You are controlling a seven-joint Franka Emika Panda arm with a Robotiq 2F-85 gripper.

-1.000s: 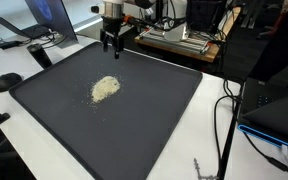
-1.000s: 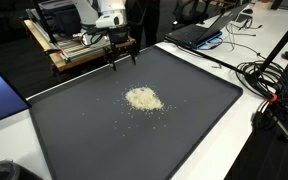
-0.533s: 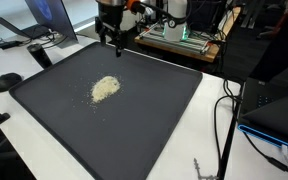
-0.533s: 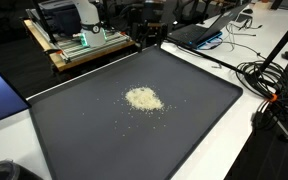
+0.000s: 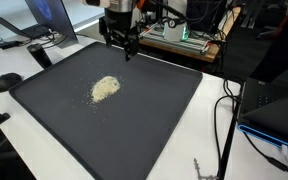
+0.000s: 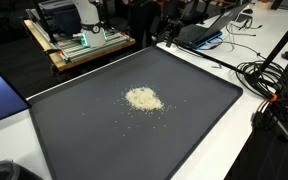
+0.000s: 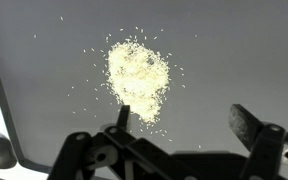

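Observation:
A small heap of pale grains [image 5: 105, 88] lies on a big dark grey mat [image 5: 154, 110], left of its middle; in an exterior view the grain heap [image 6: 142, 98] sits near the centre of the mat [image 6: 194, 120]. My gripper [image 5: 127, 50] hangs in the air high over the mat, near the heap. In the wrist view the gripper [image 7: 187, 122] is open and holds nothing. Its two dark fingers [image 7: 249, 125] frame bare mat [image 7: 234, 60], and the grain pile [image 7: 139, 80] lies ahead of the left finger, with stray grains scattered around it.
The mat rests on a white table [image 5: 214, 150]. A laptop [image 5: 34, 25] and a black mouse [image 5: 8, 80] lie beside it. A wooden frame with equipment [image 6: 79, 45] stands behind the mat. Another laptop [image 6: 209, 30] and black cables [image 6: 264, 80] lie along one side.
The gripper has shifted sideways above the mat, staying raised. Its jaws have stayed open. The grain heap has not moved.

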